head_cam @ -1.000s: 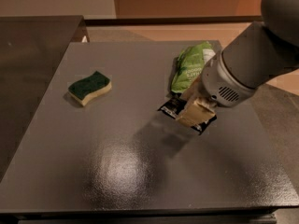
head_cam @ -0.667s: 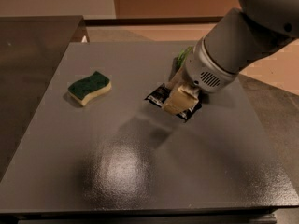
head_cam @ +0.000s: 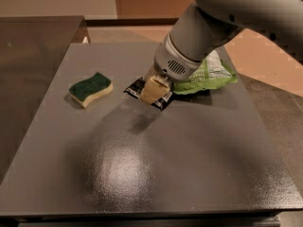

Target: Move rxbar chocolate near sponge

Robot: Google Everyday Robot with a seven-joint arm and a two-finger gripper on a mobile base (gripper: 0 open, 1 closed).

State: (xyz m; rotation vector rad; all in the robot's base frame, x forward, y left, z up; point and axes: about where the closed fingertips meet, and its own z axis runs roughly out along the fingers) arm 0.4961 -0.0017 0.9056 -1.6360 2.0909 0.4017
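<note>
The rxbar chocolate point(head_cam: 134, 87) is a small black wrapper with white print, held in my gripper point(head_cam: 152, 91) a little above the grey table, casting a shadow beneath it. The tan fingers point(head_cam: 150, 88) are closed across the bar's middle, and its two ends stick out on either side. The sponge point(head_cam: 91, 88), dark green on top and pale yellow below, lies flat on the table to the left of the bar, about a sponge's length away. The arm comes in from the upper right.
A green chip bag point(head_cam: 210, 74) lies on the table just right of the gripper, partly behind the arm. The grey table point(head_cam: 142, 174) ends at a front edge near the bottom. A darker counter point(head_cam: 33, 41) adjoins at the left.
The gripper has carried the bar leftward, away from the green chip bag and closer to the sponge. The sponge has not moved.
</note>
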